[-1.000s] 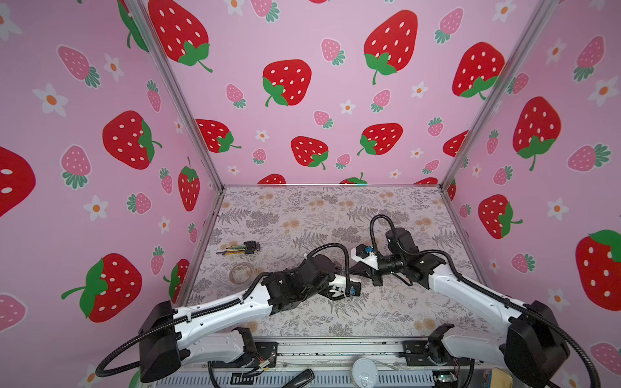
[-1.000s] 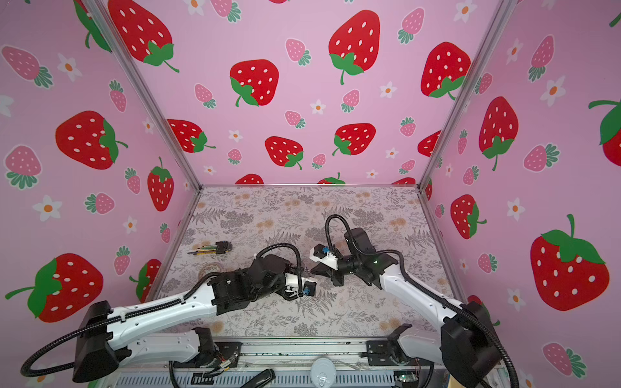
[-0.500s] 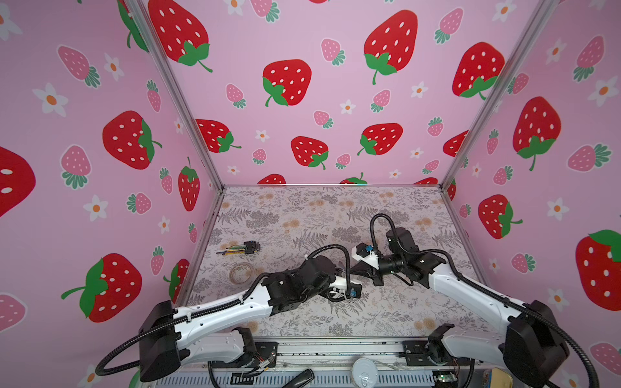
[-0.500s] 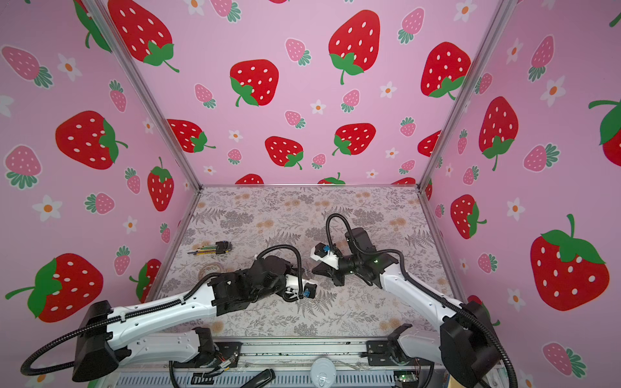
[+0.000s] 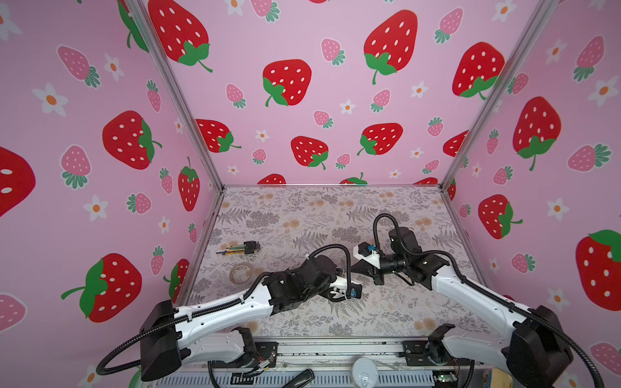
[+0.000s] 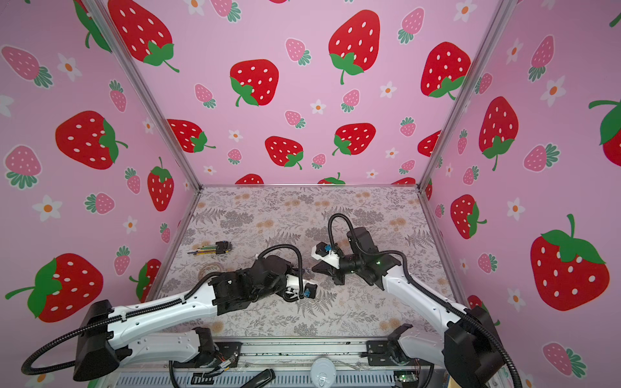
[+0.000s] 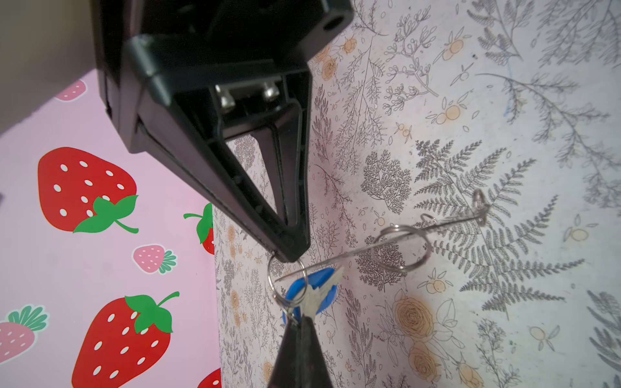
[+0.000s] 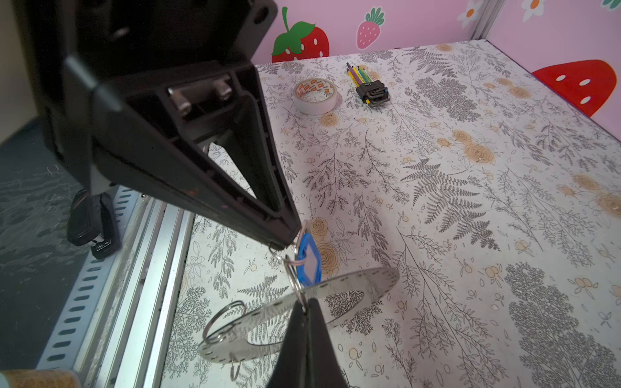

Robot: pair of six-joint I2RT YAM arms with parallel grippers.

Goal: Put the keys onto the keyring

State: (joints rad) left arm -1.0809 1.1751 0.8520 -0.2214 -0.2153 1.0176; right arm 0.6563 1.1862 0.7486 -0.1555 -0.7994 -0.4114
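Jaws of the left gripper (image 7: 289, 257) were clamped on a small split ring (image 7: 286, 285). The right gripper (image 8: 285, 244), likewise closed, appeared to pinch the metal of a ring, with the key's blue head beyond its fingertips. Ring and key met at the rim of the keyring (image 8: 356, 285), which stretched away from the fingertips over the table (image 8: 470, 201). Whether the split ring already passed through a rim hole could not be told. Over the last second almost nothing had shifted: both grips stayed tight and the arms merely wavered in place. That suggested fine threading under way, not finished. Farther off lay a tape roll (image 8: 314, 94) and a tool bundle (image 8: 368, 87), well apart from the work.
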